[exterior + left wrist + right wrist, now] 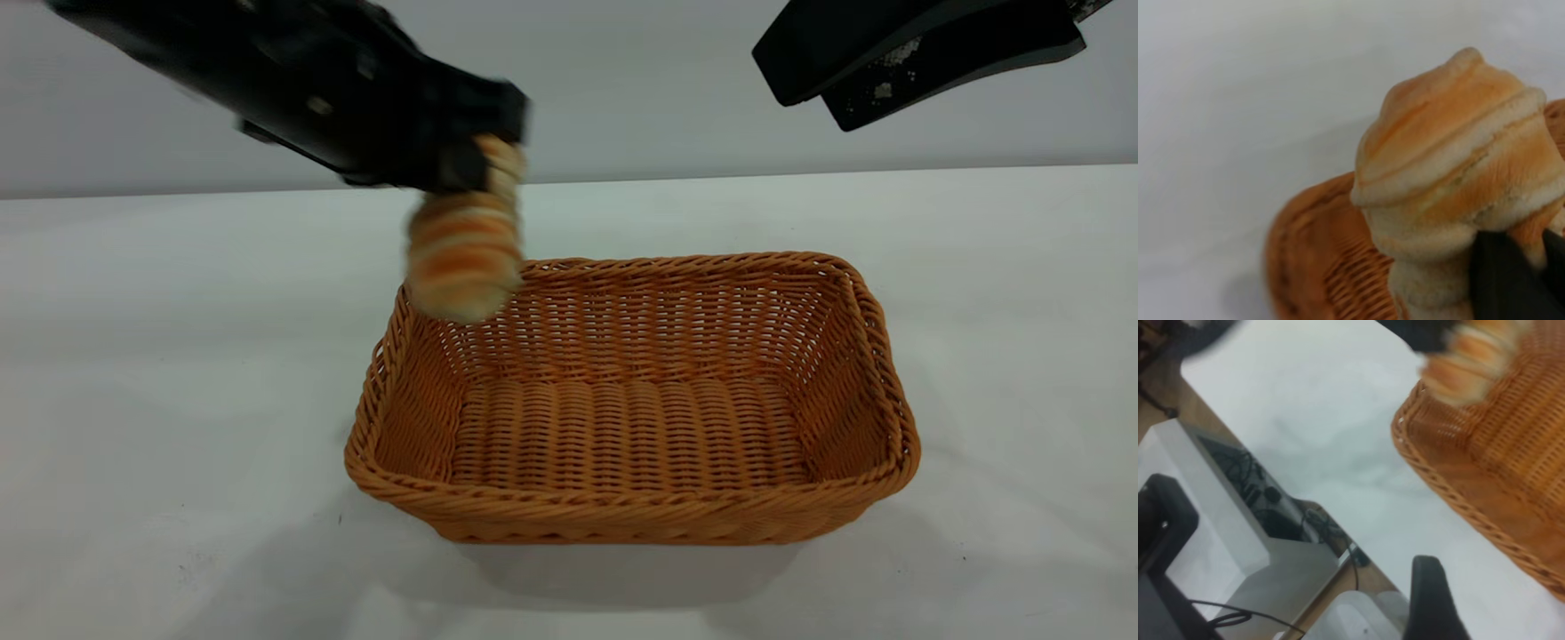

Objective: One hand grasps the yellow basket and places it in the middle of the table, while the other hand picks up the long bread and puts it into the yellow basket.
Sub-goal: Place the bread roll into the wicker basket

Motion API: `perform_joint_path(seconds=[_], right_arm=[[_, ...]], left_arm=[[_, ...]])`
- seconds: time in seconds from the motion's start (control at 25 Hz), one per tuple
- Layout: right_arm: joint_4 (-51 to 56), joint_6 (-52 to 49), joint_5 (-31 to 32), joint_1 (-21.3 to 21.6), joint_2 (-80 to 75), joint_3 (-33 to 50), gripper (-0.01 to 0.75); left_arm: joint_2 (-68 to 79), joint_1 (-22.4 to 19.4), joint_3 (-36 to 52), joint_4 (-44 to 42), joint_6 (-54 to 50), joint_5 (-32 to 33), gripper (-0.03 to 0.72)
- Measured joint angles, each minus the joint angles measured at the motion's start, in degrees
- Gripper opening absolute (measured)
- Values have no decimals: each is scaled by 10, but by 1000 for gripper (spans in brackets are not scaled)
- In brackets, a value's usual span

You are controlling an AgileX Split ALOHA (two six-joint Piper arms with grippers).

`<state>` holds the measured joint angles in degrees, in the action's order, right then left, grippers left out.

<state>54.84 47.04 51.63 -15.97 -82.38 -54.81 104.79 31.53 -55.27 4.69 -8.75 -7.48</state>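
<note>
While clamped on one end of the long bread [464,253], the oblong striped orange-brown roll, hanging over the far-left rim of the yellow basket [633,524], the tan woven wicker tray mid-table.
Risks clipping that rim or slipping from the left gripper [476,164] onto the white matte table [160,373]; right gripper [800,76] raised well clear, apparently holding nothing, jaws mostly open.
</note>
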Motion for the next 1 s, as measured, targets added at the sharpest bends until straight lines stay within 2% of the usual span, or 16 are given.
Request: perform_joint_path(seconds=[0.12,0.32,0.4,0.48,0.72,0.8,0.88,1.0], right_arm=[[5,4,4,0,7,0,535],[10,14,4,0,46,0,535],[10,14,6,0,63,0,535],[11,15,8,0,81,0,535],[11,15,12,0,117,0,535],[11,15,15,0,119,0,534],[11,15,19,0,120,0,534],[10,15,24,0,125,0,534]], left_arm=[[39,16,0,0,0,-38,74],[99,20,0,-1,0,-67,74],[109,20,0,-2,3,-77,100],[115,20,0,-9,7,-96,169],[111,20,0,-15,4,-138,522],[101,20,0,-15,2,-132,596],[82,20,0,-19,10,-119,631],[34,20,0,-25,57,-76,632]])
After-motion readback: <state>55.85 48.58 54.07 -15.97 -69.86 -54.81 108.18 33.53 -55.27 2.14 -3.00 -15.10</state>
